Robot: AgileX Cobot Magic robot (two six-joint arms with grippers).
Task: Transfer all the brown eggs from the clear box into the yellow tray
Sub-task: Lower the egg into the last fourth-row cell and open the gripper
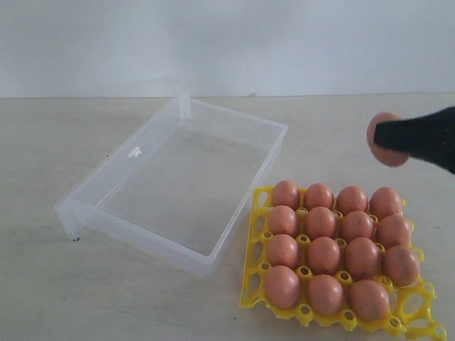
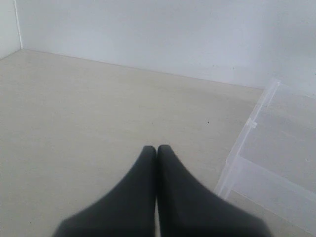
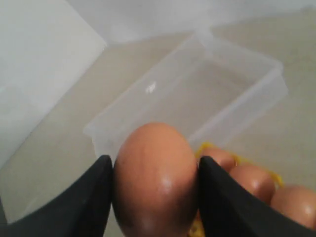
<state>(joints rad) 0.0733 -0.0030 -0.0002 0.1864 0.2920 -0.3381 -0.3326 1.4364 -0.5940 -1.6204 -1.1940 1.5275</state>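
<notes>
Right tool [image 3: 155,168] tight around one brown egg [image 1: 389,158], aloft near the yellow tray [image 1: 250,277].

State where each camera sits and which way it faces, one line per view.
Exterior: off the arms, raised, looking down at the clear box and yellow tray; the right gripper shows at right.
Left wrist: on the left arm, looking along the left gripper, jaws shut, over the table.
Right wrist: on the right arm, looking past jaws closed on a brown egg toward the box.
Shared: all three show the clear box.

egg [image 1: 391,159] partly behind right claw [image 1: 378,135], claw cropped — frame edge
</notes>
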